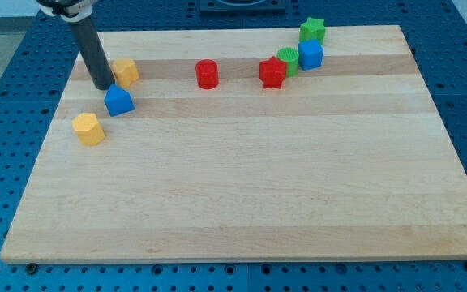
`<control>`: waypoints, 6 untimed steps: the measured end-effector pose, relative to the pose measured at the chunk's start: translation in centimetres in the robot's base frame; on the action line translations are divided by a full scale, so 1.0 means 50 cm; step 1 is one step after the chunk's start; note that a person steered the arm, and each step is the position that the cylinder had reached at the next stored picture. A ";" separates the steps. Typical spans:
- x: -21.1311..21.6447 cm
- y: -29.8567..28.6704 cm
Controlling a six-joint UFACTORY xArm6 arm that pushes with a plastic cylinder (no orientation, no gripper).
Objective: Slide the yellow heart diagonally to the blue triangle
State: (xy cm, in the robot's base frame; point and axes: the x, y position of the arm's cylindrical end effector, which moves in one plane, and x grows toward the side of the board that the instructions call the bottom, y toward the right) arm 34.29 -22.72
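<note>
The yellow heart (pixel 125 71) lies near the board's upper left. The blue triangle (pixel 119 100) lies just below it, almost touching. My tip (pixel 104 84) is at the lower end of the dark rod, just left of the yellow heart and just above-left of the blue triangle, close to both. A second yellow block, a pentagon or hexagon shape (pixel 88 128), lies lower left of the blue triangle.
A red cylinder (pixel 207 74) lies at top centre. A red star (pixel 272 72), a green cylinder (pixel 289 59), a blue cube (pixel 310 55) and a green star (pixel 312 31) cluster at the upper right. The wooden board (pixel 250 195) sits on a blue perforated table.
</note>
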 end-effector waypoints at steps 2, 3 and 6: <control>-0.031 0.059; -0.072 -0.028; -0.075 0.095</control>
